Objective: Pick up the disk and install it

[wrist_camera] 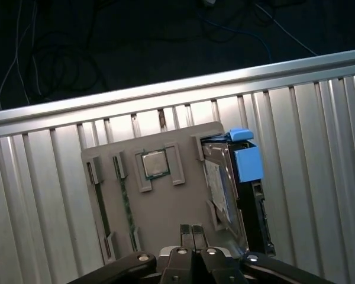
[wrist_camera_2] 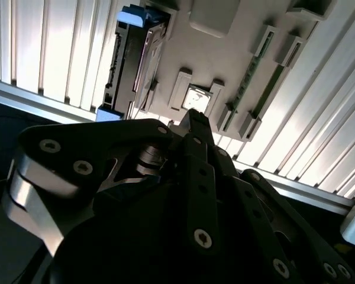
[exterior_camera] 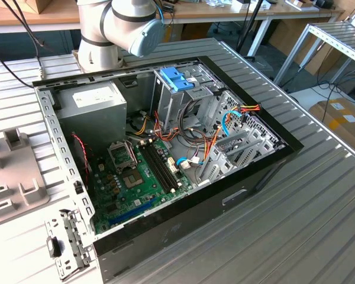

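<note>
Hovering above the tray point(wrist_camera: 165, 207), the clenched, empty gripper point(wrist_camera: 192, 232) is at the approach step; seizing the disk point(wrist_camera: 242, 195) at the tray's edge likely needs it opened.

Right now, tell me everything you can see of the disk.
The disk is a flat dark drive with a pale label face, framed by a black plastic carrier with blue end tabs. It stands on edge in a slot at one side of the grey tray, which lies on the ribbed metal table. In the first wrist view the gripper is over the tray, apart from it.
</note>
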`<state>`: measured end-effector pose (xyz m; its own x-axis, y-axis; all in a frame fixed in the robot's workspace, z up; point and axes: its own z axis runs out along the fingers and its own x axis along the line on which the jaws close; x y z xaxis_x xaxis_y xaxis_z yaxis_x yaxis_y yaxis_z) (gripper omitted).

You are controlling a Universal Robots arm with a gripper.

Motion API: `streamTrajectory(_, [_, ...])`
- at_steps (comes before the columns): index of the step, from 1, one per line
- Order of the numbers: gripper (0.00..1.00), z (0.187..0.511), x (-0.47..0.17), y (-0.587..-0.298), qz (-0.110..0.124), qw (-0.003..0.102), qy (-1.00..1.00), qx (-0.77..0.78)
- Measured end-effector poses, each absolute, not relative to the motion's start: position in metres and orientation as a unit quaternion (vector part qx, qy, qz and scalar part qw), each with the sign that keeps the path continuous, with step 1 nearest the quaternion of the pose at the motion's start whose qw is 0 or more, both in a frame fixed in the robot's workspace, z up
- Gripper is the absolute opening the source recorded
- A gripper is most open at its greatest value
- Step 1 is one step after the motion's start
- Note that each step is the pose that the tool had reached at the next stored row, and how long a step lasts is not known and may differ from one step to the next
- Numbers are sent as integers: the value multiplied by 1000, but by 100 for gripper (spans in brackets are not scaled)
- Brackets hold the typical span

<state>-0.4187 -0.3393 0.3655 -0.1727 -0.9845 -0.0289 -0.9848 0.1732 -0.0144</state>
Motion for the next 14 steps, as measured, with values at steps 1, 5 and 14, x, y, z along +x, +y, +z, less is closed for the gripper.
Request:
streamTrajectory(1, [11, 365, -419, -339, 4, 16, 763, -646])
streamTrajectory(5, [11, 366, -419, -339, 4, 16, 753, -658])
streamTrajectory(14, [11, 365, -419, -339, 4, 16, 745, -667])
